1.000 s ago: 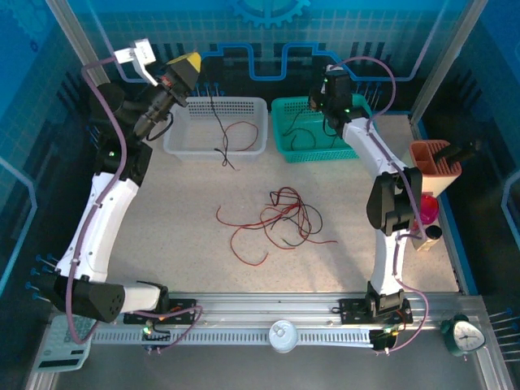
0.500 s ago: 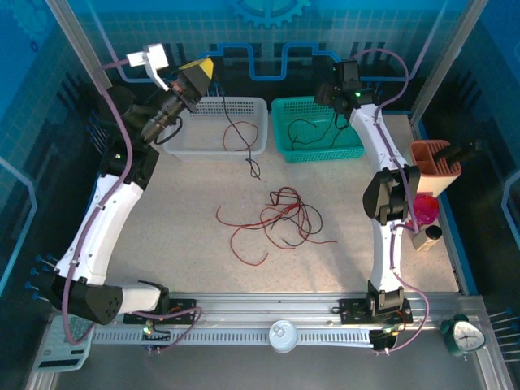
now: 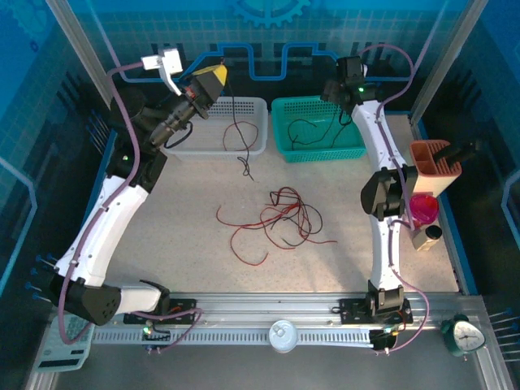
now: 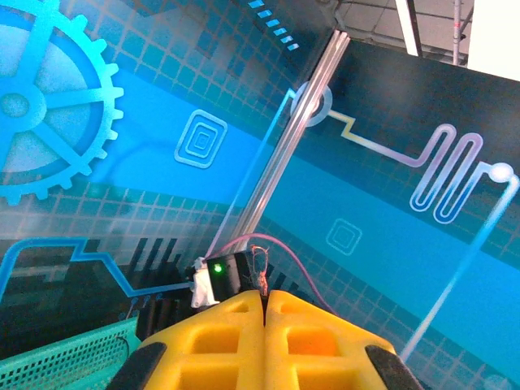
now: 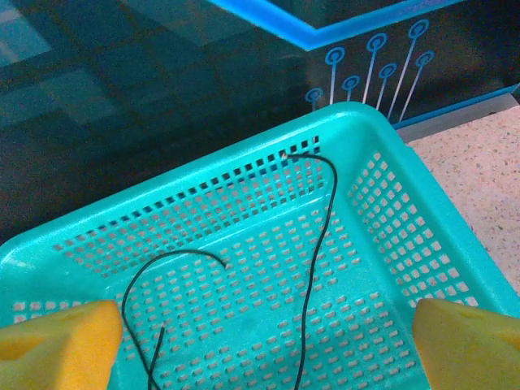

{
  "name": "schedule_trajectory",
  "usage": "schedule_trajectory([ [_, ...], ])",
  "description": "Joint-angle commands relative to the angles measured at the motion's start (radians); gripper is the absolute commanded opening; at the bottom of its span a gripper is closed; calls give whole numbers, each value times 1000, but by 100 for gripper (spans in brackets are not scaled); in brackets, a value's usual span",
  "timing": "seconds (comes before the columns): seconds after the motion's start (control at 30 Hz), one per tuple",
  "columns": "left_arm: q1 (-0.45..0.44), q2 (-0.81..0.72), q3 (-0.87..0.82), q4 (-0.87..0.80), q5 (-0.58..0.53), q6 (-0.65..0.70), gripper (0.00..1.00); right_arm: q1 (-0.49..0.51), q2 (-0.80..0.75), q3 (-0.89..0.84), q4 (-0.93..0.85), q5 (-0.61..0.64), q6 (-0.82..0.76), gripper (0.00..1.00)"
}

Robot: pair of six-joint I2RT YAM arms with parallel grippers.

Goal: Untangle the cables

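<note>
Tangle of red and black cables in the middle of the worktop, with a separate black cable curled inside the green basket. Hanging cable trailing down past the white basket to the worktop, pinched at its top in the left hand, which sits raised above that basket with its yellow pads pressed tight together. Right hand poised over the green basket, spread wide and gripping nothing.
</note>
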Motion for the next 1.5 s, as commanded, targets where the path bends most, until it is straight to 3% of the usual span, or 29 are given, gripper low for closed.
schedule_trajectory([
  [0.0, -13, -19, -15, -1, -24, 31, 0, -17, 90, 60, -88, 60, 29, 93],
  [0.3, -40, -30, -52, 10, -22, 34, 0, -33, 140, 50, -136, 124, 35, 95],
  [0.5, -44, -38, -73, 26, -22, 32, 0, -29, -13, -63, 12, -7, -38, 95],
  [0.77, -50, -49, -83, 35, -13, 23, 0, -31, -174, -197, 200, -69, -28, 100],
  [0.9, -52, -54, -87, 33, -9, 27, 0, -27, -146, -191, 214, -105, -35, 100],
  [1.27, -57, -37, -105, 65, 1, 3, 0, -8, 71, -37, 46, -201, -129, 100],
  [1.47, -61, -40, -107, 66, 0, 5, 0, -22, 25, -99, 77, -323, -121, 95],
])
